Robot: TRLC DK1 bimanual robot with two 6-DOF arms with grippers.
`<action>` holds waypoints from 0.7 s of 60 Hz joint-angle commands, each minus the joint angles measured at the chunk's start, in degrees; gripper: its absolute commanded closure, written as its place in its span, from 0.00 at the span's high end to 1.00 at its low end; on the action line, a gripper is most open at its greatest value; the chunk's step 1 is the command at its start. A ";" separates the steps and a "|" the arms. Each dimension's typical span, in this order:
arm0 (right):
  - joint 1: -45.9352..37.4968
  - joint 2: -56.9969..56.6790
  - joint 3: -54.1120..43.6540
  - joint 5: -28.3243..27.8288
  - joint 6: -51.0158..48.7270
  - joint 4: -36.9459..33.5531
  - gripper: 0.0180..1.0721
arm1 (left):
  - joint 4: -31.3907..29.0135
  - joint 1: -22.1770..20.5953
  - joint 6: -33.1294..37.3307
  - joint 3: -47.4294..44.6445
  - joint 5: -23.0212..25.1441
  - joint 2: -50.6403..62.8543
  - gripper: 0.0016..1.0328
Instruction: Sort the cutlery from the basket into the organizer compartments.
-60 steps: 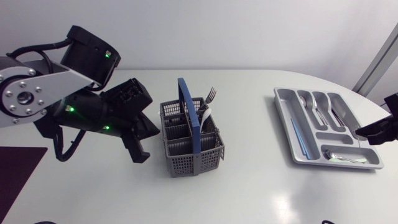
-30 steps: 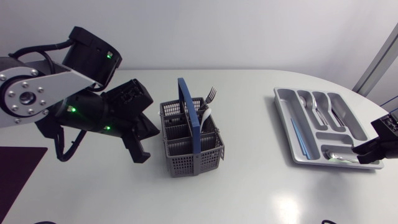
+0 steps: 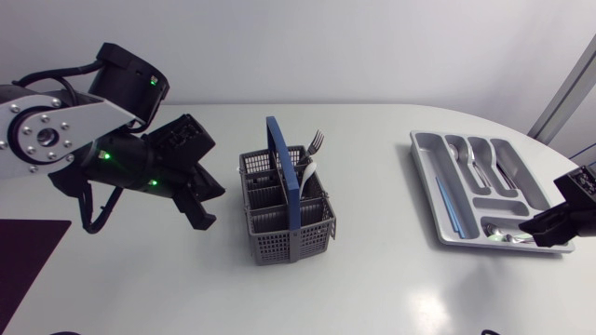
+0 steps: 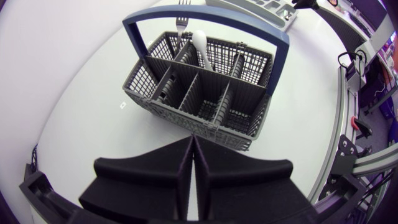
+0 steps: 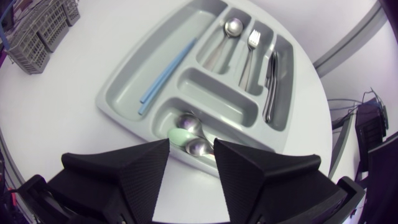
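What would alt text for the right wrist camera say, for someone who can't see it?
An open black gripper hovers over a grey cutlery organizer on a white table, with spoons in the compartment nearest it. Other compartments hold two blue sticks, a spoon, a fork and knives.

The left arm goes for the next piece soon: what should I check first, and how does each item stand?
1. Cutlery left in the basket: ok, a fork and a white spoon stand in it.
2. Basket upright: ok.
3. Nothing in the left gripper: ok.
4. Open for grasping: not ok, shut.
5. Basket clear of the right gripper: ok, open above the organizer.
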 commanded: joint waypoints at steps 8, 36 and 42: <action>15.65 -10.68 0.65 -0.74 11.65 -6.93 0.60 | 0.77 0.69 -0.83 0.99 -0.25 1.35 0.03; 46.23 3.47 15.42 0.67 40.48 -5.08 0.60 | 1.04 -0.10 -0.92 -1.82 -0.08 -0.50 0.03; 48.87 7.69 18.93 0.58 43.73 -4.90 0.60 | 1.30 -0.01 -0.83 -2.26 -0.08 -0.94 0.03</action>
